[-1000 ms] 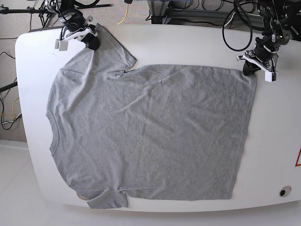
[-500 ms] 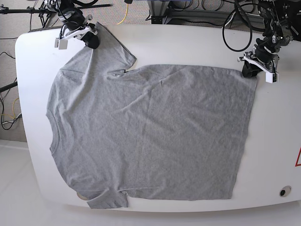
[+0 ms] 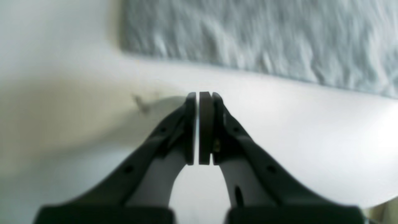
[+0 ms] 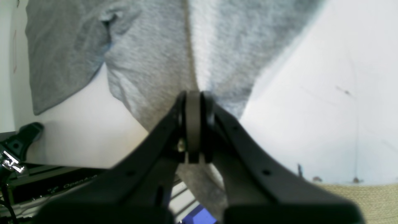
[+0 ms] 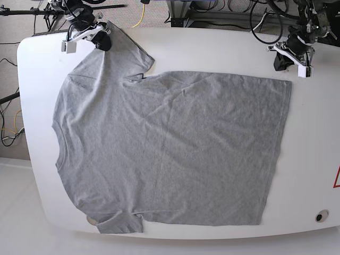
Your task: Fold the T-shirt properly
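Observation:
The heather-grey T-shirt lies spread flat across the white table, neck at the left and hem at the right. My right gripper, at the far left, is shut on the far sleeve; in the right wrist view the T-shirt runs between the shut jaws of the gripper and hangs below them. My left gripper is at the far right, just behind the far hem corner. In the left wrist view it is shut and empty over bare table, apart from the T-shirt's edge.
The near sleeve lies at the table's front edge. A round hole sits at the front right and a red mark at the right edge. Cables and stands lie beyond the far edge.
My left gripper has moved back from the far hem corner, which now lies flat on the table. My right gripper has drawn the far sleeve slightly further back.

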### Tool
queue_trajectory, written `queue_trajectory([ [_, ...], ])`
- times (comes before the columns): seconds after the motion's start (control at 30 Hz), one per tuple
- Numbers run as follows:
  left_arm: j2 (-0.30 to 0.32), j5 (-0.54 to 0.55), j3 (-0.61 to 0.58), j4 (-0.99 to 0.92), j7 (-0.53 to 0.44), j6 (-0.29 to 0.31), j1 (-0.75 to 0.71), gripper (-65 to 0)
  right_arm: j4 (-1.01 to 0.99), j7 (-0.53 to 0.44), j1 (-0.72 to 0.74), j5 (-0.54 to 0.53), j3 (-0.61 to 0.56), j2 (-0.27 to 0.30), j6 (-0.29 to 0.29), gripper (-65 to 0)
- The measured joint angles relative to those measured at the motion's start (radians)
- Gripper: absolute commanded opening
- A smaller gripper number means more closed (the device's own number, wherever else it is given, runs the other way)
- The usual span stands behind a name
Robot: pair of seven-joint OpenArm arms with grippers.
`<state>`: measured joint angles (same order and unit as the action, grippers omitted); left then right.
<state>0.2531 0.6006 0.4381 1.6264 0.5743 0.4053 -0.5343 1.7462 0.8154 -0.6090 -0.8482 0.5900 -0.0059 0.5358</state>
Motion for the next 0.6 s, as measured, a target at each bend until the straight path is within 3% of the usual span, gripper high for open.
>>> queue_trajectory([
  [0.37,0.0,-0.004,0.05,0.089,0.022,0.004,-0.024,-65.0,0.112,-0.018,-0.014,0.01,0.006,0.001,-0.043,-65.0],
  [0.43,0.0,-0.005,0.063,0.09,0.025,0.003,-0.023,-60.1,0.109,-0.018,-0.012,0.011,0.006,0.001,-0.053,-65.0],
  [0.5,0.0,-0.004,0.072,0.089,0.025,0.007,-0.019,-44.5,0.098,-0.017,-0.011,0.013,0.006,0.001,-0.058,-65.0],
  [0.6,-0.002,0.001,0.116,0.077,0.023,0.044,0.0,-38.1,0.055,-0.015,-0.006,0.003,0.005,0.001,-0.038,-65.0],
])
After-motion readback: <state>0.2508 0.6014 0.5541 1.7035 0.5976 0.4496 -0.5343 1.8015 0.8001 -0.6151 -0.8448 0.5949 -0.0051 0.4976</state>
